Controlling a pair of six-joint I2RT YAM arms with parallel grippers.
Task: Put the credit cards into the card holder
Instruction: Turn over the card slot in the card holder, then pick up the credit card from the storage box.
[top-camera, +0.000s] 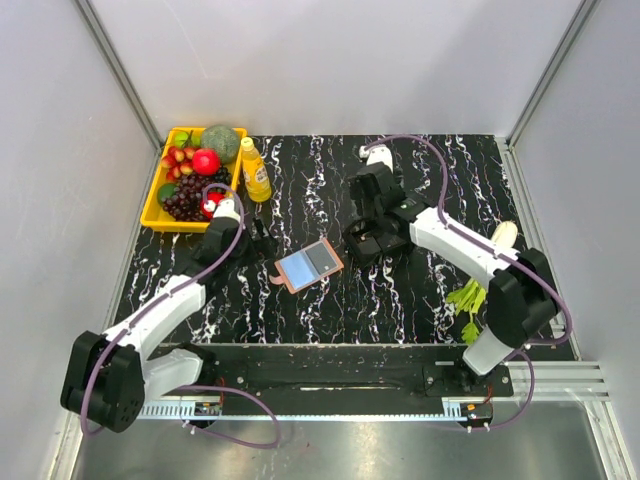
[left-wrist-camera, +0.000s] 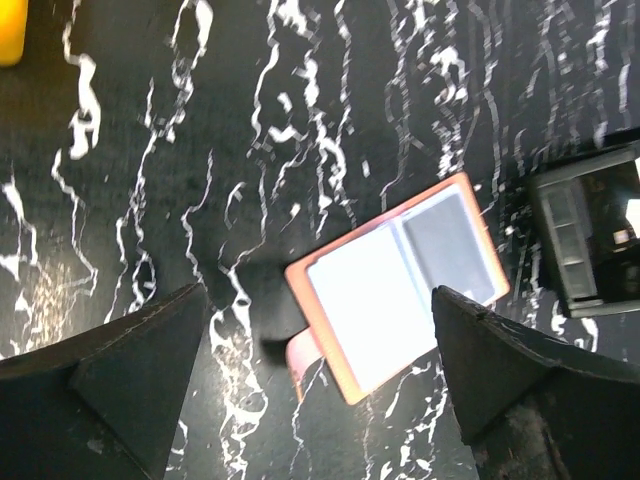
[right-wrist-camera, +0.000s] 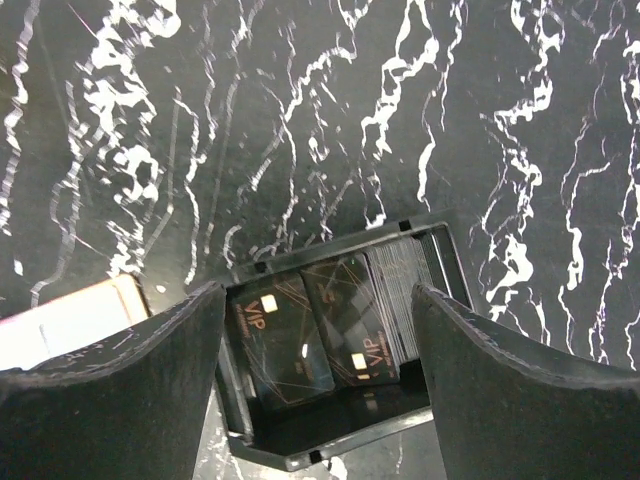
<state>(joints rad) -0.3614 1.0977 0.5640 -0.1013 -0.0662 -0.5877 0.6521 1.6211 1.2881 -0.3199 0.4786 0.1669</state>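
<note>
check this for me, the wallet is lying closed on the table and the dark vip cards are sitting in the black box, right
Not quite. The wallet lies open, not closed: the left wrist view shows its two inner pockets facing up. The rest is right: it is on the table, and the dark VIP cards sit in the black box.

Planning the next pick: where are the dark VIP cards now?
In the right wrist view, the dark VIP cards lie inside the black open box below the right gripper; from above, that box sits just right of the card holder.
</note>
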